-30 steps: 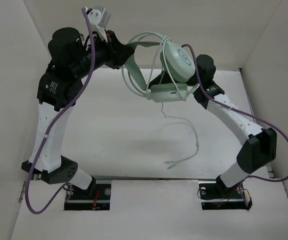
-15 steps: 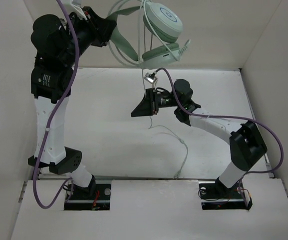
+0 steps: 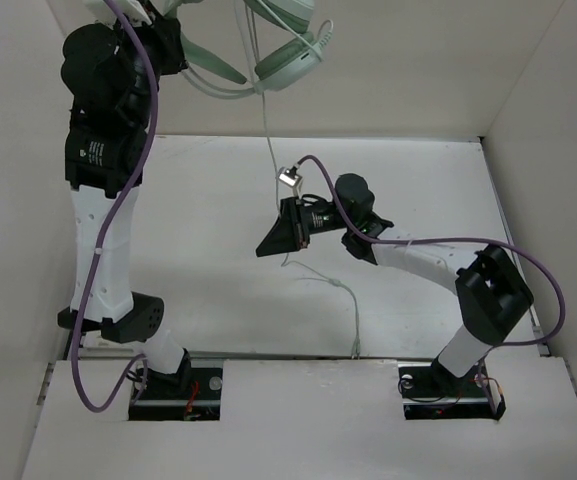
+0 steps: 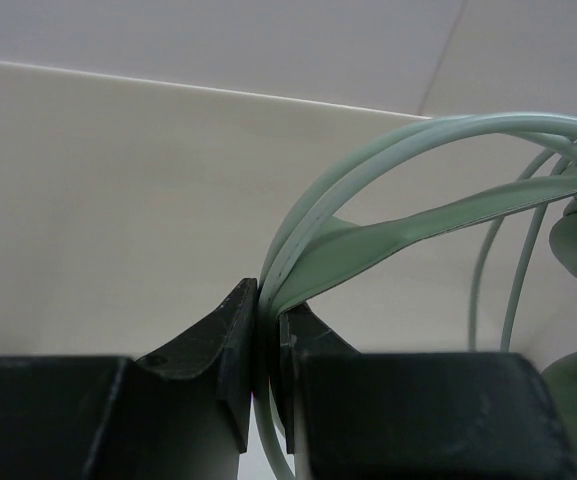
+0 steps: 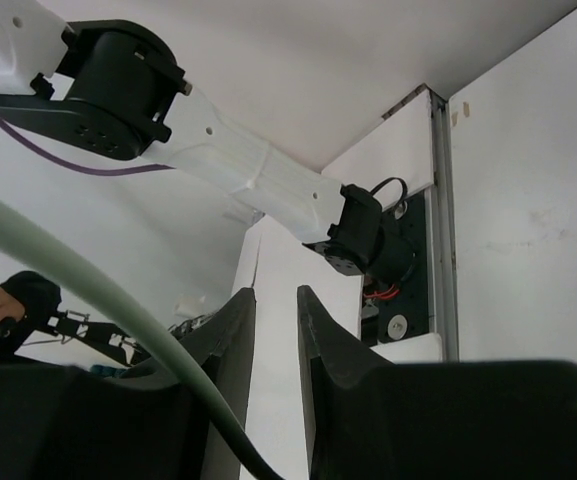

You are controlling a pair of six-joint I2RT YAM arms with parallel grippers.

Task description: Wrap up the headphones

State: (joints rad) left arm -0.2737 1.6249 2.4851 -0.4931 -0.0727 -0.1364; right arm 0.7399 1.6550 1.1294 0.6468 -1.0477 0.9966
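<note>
Left gripper (image 3: 173,18) sits high at the top left of the overhead view, and its wrist camera shows the jaws (image 4: 268,335) pressed tight on the thin headband of the headphones (image 4: 398,228), with no gap showing around the band. The headphones (image 3: 286,62) hang in the air from that grip, well above the table (image 3: 188,220). Their earcups dangle to the right of the gripper and are partly cut off by the top edge of the overhead frame. From them the pale cable (image 3: 269,140) drops straight down to the right gripper (image 3: 266,245), which is held low over the middle of the table with its fingers pointing left. Past it the cable's tail lies on the table, trailing toward the near edge. In the right wrist view the jaws (image 5: 276,330) stand slightly apart. The cable (image 5: 88,285) crosses in front of one finger and runs down toward the base of the gap. I cannot tell whether it touches either pad.
</note>
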